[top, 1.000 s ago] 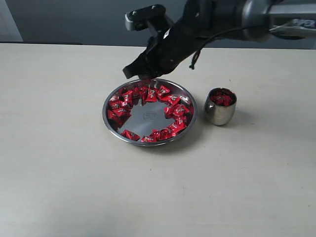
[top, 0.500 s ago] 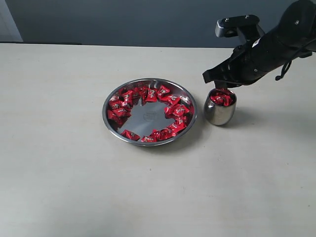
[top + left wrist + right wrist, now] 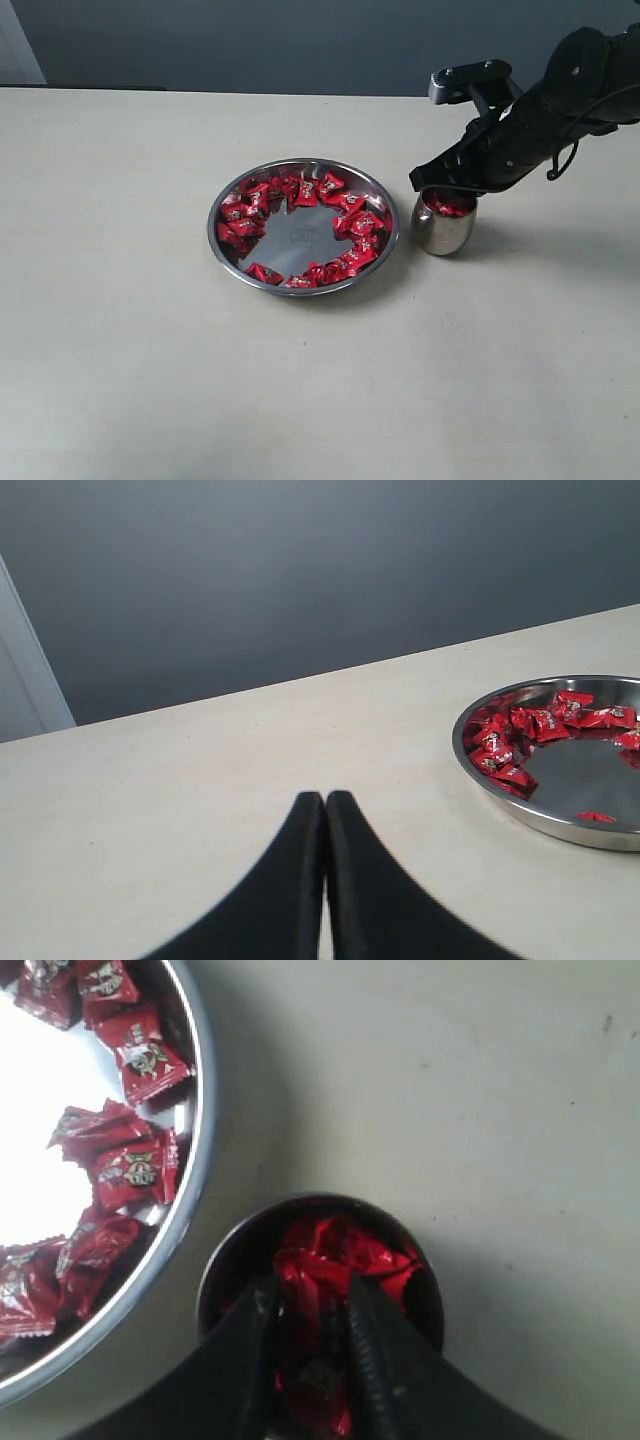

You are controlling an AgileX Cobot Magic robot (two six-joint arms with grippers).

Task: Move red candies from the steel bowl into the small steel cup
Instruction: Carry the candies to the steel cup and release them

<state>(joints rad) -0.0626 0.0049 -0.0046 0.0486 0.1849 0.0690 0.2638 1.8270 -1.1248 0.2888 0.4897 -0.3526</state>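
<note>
The steel bowl (image 3: 216, 216) sits mid-table, with red candies (image 3: 305, 190) ringed around its bare mirror bottom. To its right stands the small steel cup (image 3: 443, 232), holding several red candies (image 3: 452, 207). My right gripper (image 3: 445, 192) dips into the cup's mouth. In the right wrist view its fingers (image 3: 312, 1290) stand a candy's width apart inside the cup rim (image 3: 215, 1270), with a red candy (image 3: 318, 1360) pinched between them. My left gripper (image 3: 325, 798) is shut and empty, held high over the table and pointing nearly level; it is out of the exterior view.
The right arm (image 3: 540, 100) reaches in from the upper right, above the cup. The pale table (image 3: 120, 350) ends at a dark wall behind. The bowl's rim (image 3: 195, 1160) lies close beside the cup.
The right gripper left the far rim of the bowl, swung right over the cup, and has now sunk lower into its mouth.
</note>
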